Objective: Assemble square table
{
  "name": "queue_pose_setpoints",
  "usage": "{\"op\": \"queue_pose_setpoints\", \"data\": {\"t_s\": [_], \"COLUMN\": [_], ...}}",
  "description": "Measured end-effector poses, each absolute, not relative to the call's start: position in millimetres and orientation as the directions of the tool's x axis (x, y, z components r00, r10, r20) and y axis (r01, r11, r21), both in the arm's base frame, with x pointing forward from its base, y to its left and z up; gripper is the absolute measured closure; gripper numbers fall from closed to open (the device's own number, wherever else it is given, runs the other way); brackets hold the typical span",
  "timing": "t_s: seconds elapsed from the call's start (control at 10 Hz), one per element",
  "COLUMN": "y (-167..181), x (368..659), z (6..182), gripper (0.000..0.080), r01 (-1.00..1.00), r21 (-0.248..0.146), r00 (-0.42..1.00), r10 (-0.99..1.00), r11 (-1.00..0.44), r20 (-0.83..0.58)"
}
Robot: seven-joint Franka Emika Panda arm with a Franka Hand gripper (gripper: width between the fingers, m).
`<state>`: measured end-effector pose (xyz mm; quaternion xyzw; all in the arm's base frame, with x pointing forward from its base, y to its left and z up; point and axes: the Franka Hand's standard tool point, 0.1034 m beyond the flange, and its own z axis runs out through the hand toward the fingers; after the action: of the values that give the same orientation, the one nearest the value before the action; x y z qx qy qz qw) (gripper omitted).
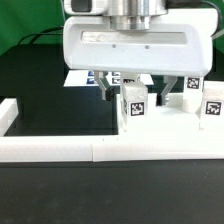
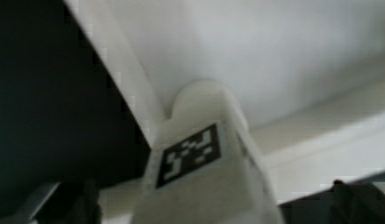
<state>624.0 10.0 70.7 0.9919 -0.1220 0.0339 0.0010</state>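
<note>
The white square tabletop (image 1: pixel 168 120) lies flat on the black table at the exterior view's right, against the border wall. Four white tagged leg posts stand upright on it: one (image 1: pixel 133 106) nearest the camera, one behind it, two more (image 1: pixel 189 92) (image 1: pixel 212 106) further right. My gripper (image 1: pixel 134 95) hangs over the near post, open, with a finger (image 1: pixel 105 92) on each side and a gap to the post. In the wrist view the same post (image 2: pixel 203 150) runs up between the dark fingertips (image 2: pixel 61 203), with the tabletop (image 2: pixel 260 50) beyond it. My gripper (image 2: pixel 207 205) holds nothing.
A long low white border wall (image 1: pixel 60 150) runs along the front and turns back at the exterior view's left (image 1: pixel 8 115). A flat white sheet, probably the marker board (image 1: pixel 76 77), shows behind the gripper. Black table surface (image 1: pixel 60 110) lies left of the tabletop.
</note>
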Motion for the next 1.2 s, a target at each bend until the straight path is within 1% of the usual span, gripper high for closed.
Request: {"op": "queue_pose_setpoints", "data": {"t_s": [0.1,0.3,0.4,0.5,0.6,0.7,0.8,0.9,1.0,1.1,1.2], "y": [14.6,14.3,14.2,14.5,13.4,12.2,11.8,11.0,11.1,10.9,8.8], "x": [626.9,626.6,626.6,626.6,626.3,626.2,626.2,626.2,624.2,623.5,623.9], "z": [73.5,72.2,72.1,72.0,71.8,71.6,71.5,71.5,70.9,70.0,70.4], "gripper": [0.0151,0.0151,0.0246,0.0246,0.0446,0.0509,0.0509,0.0509,0.0509,0.0509,0.0509], "r01": [-0.057,-0.088,-0.096,-0.172,-0.262,-0.335,-0.376,-0.545,-0.748,-0.866,-0.932], "r21": [0.006,0.005,0.004,-0.005,-0.013,-0.019,-0.022,-0.037,-0.048,-0.073,-0.091], "r00": [0.995,0.991,0.991,0.98,0.96,0.937,0.922,0.833,0.658,0.492,0.352], "r10": [-0.056,-0.087,-0.095,-0.172,-0.262,-0.335,-0.376,-0.546,-0.749,-0.869,-0.936], "r11": [-0.998,-0.996,-0.995,-0.985,-0.965,-0.942,-0.927,-0.838,-0.662,-0.494,-0.35], "r20": [0.086,0.099,0.099,0.099,0.097,0.096,0.095,0.091,0.077,0.043,-0.003]}}
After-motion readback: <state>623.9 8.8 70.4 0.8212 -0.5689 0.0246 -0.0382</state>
